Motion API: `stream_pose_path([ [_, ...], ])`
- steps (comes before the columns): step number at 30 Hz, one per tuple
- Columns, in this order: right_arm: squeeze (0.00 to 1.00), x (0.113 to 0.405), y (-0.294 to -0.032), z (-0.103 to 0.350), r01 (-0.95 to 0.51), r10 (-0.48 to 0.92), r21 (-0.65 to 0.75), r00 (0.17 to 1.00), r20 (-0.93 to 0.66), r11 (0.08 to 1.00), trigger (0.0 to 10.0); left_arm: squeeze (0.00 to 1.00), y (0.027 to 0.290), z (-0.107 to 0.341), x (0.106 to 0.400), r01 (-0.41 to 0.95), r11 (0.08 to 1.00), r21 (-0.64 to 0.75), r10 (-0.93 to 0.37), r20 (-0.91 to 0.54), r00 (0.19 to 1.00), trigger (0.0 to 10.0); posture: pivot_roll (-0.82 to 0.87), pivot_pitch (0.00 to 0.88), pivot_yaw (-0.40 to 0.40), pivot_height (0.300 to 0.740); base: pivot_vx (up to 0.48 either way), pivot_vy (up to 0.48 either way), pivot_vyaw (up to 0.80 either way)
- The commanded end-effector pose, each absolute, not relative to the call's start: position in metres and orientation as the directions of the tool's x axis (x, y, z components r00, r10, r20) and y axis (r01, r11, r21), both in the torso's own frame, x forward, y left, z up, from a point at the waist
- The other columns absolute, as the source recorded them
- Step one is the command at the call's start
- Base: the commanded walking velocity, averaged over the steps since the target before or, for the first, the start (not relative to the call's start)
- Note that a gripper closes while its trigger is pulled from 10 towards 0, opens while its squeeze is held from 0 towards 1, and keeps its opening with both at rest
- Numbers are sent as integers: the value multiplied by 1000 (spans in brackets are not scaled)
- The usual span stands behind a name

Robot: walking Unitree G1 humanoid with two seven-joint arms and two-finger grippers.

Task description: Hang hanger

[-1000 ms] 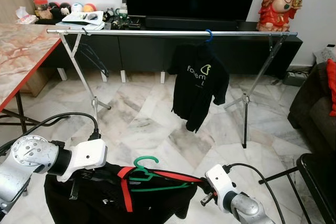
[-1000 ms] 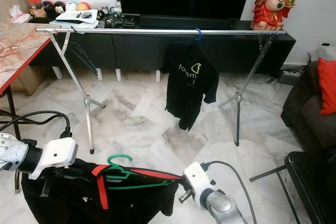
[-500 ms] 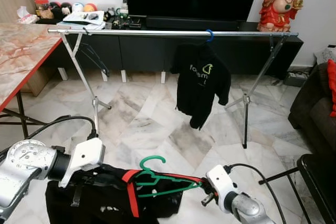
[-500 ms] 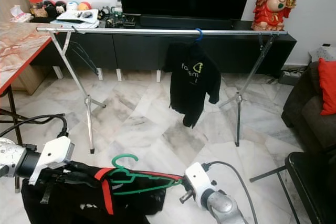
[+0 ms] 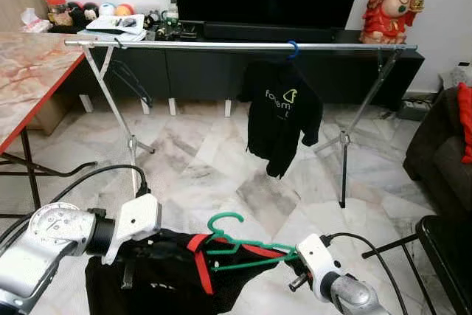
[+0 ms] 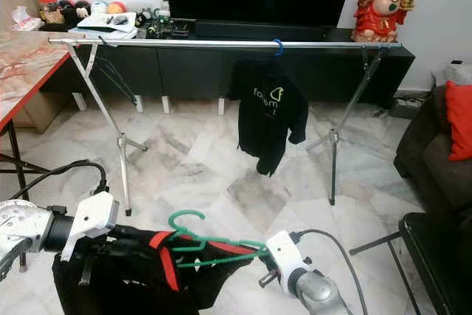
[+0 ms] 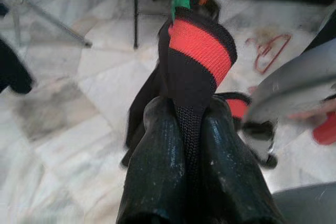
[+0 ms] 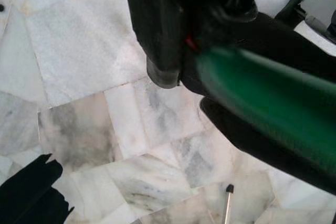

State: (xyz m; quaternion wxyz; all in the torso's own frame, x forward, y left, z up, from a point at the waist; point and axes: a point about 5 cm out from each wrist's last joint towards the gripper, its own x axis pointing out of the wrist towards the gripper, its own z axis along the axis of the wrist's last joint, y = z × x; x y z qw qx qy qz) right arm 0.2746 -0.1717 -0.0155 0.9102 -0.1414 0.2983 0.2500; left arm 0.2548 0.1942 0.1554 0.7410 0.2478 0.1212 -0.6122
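since a second ago the green hanger (image 5: 240,245) and its black shirt (image 5: 158,282) have shifted toward 3 o'clock, hook a little higher. the left gripper (image 7: 190,129) pinches the shirt's black-and-red collar tight between its fingers. the right gripper (image 8: 191,45) is clamped on the hanger's other end. both hold the load low at 6 o'clock, well short of the rail (image 5: 243,46) at 12 o'clock, where another black shirt (image 5: 283,118) hangs.
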Motion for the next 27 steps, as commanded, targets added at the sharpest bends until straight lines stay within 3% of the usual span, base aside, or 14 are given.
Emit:
stream_pose_path([
  [1,910,265,-195,-23,-480,292,-115,688,-664,870,10000,0,200,160,260,955,157,251,-812,-518,270,10000,85,44,-57,740,0,0,0],
  [7,910,265,-195,-23,-480,292,-115,688,-664,870,10000,0,200,160,260,955,157,251,-812,-518,270,10000,85,44,-57,740,0,0,0],
  [8,1000,265,-195,-23,-479,295,-109,687,-665,871,10000,0,200,158,262,951,178,251,-807,-516,287,10000,85,44,-57,740,0,0,0],
  [9,1000,264,-191,-24,-486,305,-98,679,-668,869,10000,0,190,153,264,945,206,252,-812,-496,309,10000,87,46,-54,740,0,0,0],
  [10,694,262,-187,-26,-496,319,-84,669,-671,864,10000,0,175,147,267,938,237,253,-824,-458,332,10000,87,46,-54,740,0,0,0],
  [11,0,262,-186,-27,-499,321,-84,668,-672,863,10000,0,171,145,267,935,246,255,-829,-445,339,10000,87,47,-52,740,0,0,0],
  [18,0,271,-189,-18,-482,311,-106,701,-641,870,10000,0,161,134,265,939,246,238,-831,-447,331,10000,87,48,-47,740,0,0,0],
  [21,0,276,-189,-11,-547,351,-134,686,-637,826,10000,0,158,112,266,938,227,262,-766,-547,338,10000,81,50,-41,740,0,0,0],
  [26,0,270,-194,-13,-664,413,-125,589,-695,737,10000,0,152,97,274,915,259,309,-722,-568,396,10000,70,52,-36,740,0,0,0],
  [27,0,260,-197,-18,-738,433,-112,505,-747,666,10000,0,150,95,279,891,291,349,-702,-555,447,10000,66,54,-35,740,0,0,0],
])
